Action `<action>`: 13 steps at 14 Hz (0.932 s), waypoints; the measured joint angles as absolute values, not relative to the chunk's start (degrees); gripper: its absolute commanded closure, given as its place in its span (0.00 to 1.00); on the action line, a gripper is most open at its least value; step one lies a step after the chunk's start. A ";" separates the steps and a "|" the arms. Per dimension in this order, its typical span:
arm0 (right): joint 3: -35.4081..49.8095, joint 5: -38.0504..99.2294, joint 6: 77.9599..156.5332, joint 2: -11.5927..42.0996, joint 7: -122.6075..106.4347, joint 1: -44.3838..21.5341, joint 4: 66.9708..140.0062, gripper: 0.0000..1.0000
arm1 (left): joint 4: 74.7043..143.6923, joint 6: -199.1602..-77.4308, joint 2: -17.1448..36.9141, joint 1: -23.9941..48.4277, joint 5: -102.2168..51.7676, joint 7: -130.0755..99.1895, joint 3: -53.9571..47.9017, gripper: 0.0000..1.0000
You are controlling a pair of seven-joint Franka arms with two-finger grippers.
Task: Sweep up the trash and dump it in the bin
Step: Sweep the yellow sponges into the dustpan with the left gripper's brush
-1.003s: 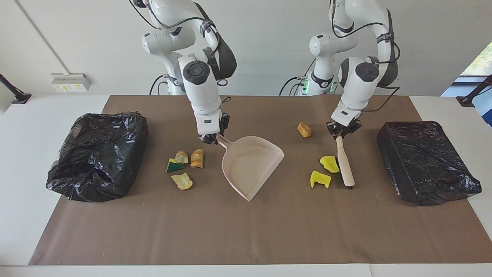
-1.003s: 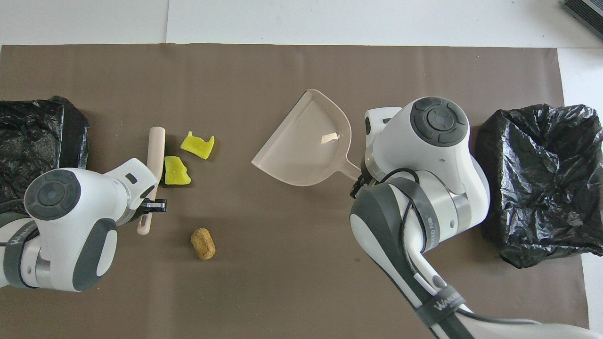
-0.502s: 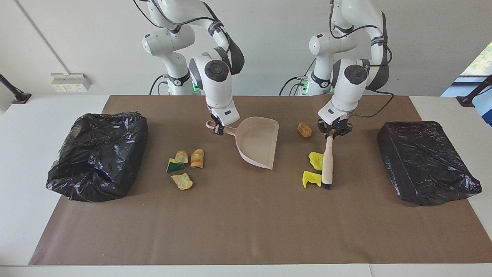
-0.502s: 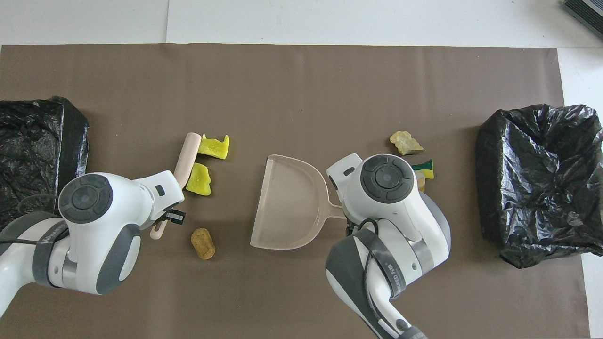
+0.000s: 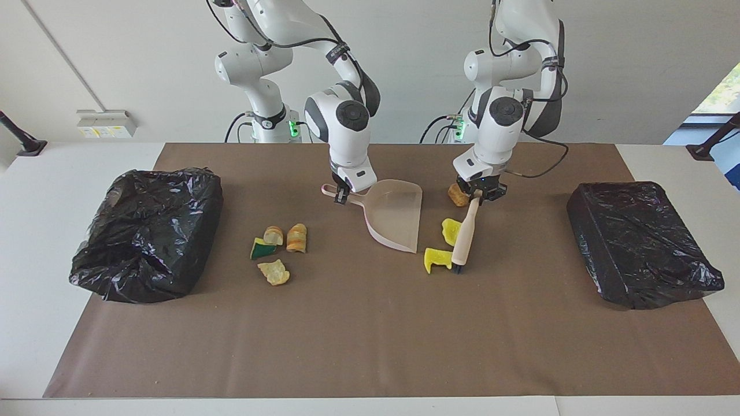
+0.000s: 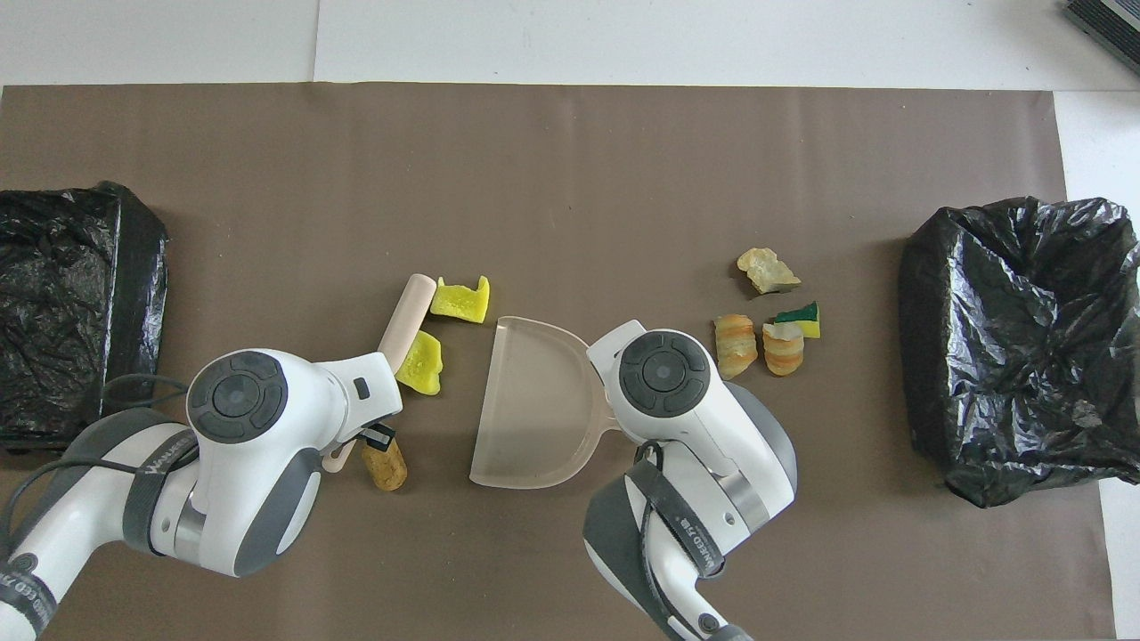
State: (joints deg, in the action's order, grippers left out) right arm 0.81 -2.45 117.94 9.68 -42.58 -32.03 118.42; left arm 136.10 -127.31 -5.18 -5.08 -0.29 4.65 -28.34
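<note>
Where trash (image 5: 440, 245) lies: brown mat (image 5: 370, 341), white wall (image 5: 115, 52).

Brush (image 6: 405, 309) touching two yellow foam chunks (image 6: 460, 298) beside dustpan (image 6: 530, 405) mouth.

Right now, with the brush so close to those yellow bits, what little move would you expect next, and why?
Probably a short sweep toward the dustpan. The left gripper holds the brush against two yellow foam chunks, which lie just beside the pan's open edge. The right gripper holds the pan's handle, its mouth facing them.
</note>
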 measured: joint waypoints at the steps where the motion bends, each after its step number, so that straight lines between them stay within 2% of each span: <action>1: 0.70 -2.69 117.94 9.58 -42.85 -31.89 119.07 1.00 | 136.10 -126.98 -5.18 -4.01 -1.39 4.65 -28.36 1.00; 3: 0.44 -2.76 117.77 9.12 -42.54 -31.72 120.38 1.00 | 136.09 -126.09 -5.23 -1.39 -3.69 4.65 -28.37 1.00; 8: 0.23 -3.96 111.79 7.32 -40.79 -30.94 120.02 1.00 | 135.76 -121.72 -6.37 5.95 -7.62 2.34 -28.41 1.00; 13: 0.23 -6.31 106.32 7.18 -38.70 -30.94 118.50 1.00 | 133.75 -119.36 -6.98 9.40 -13.32 0.41 -28.38 1.00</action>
State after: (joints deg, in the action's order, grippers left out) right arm 0.23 -6.31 106.32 7.18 -38.70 -30.94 118.50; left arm 133.75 -119.36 -6.98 9.40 -13.32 0.41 -28.38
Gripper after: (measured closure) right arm 0.678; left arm 0.722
